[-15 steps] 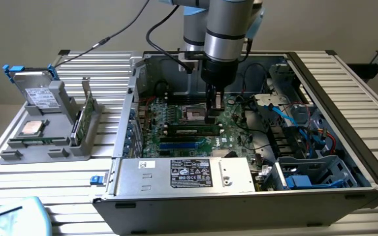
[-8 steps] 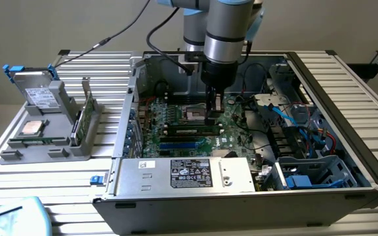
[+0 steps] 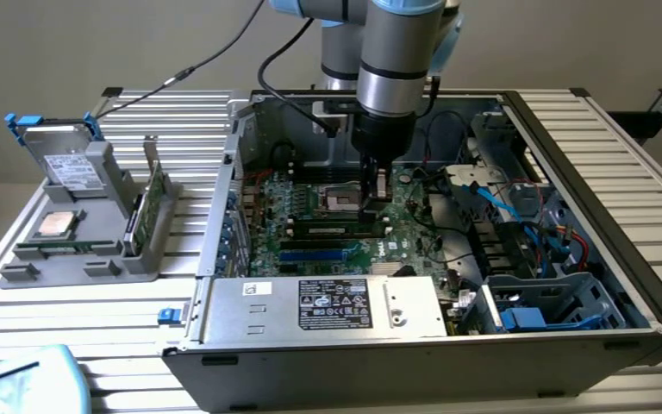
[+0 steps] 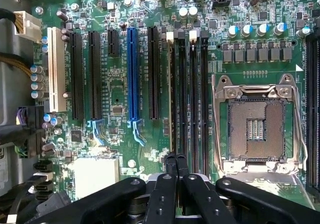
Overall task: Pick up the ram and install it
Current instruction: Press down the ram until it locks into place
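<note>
We are seeing the ram (image 4: pixel 171 91) lying seated in a memory slot on the motherboard (image 4: pixel 150 149), its long axis running along the slot, parallel to the neighbouring slots beside the processor socket (image 4: pixel 257 129). The arm (image 3: pixel 398 52) is reaching straight down into the open computer case (image 3: pixel 641 293), and the gripper (image 4: pixel 175 160) is pressing clenched onto the ram's near end.

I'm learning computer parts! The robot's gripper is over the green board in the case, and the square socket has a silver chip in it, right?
Not quite. The gripper is over the green board in the case, but the square socket is empty: the wrist view shows its bare contacts, no chip.
</note>
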`<action>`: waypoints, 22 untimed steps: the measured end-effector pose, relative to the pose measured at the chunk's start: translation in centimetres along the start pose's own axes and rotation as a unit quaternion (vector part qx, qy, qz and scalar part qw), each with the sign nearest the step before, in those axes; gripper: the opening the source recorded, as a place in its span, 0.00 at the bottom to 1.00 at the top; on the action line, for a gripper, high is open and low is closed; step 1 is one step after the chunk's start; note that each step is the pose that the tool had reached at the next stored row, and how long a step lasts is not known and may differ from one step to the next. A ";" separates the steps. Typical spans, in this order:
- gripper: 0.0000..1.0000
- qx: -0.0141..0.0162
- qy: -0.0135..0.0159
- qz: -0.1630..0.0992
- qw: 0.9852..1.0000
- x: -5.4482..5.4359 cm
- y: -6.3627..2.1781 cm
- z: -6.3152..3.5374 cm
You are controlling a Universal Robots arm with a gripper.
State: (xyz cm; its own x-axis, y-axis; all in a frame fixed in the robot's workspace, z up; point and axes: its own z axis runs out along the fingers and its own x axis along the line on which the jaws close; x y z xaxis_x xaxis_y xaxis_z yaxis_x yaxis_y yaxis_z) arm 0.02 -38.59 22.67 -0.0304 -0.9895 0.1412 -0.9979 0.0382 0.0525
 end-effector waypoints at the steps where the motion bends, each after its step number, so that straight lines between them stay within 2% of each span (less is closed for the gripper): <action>1: 0.10 0.000 0.000 0.000 1.000 0.0 0.00 0.00; 13: 0.10 0.000 0.001 0.000 1.000 0.0 -0.01 0.26; 15: 0.10 0.000 0.000 0.000 1.000 0.0 0.01 -0.11; 18: 0.10 0.000 0.000 0.000 1.000 0.2 0.08 -1.12; 22: 0.10 0.002 0.000 0.000 1.000 0.2 0.52 -1.14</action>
State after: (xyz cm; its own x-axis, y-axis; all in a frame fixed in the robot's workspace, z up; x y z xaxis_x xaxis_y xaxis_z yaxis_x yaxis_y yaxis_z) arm -0.44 -38.59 23.85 -0.0309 -0.9894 0.1418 -0.9980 0.0383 0.0493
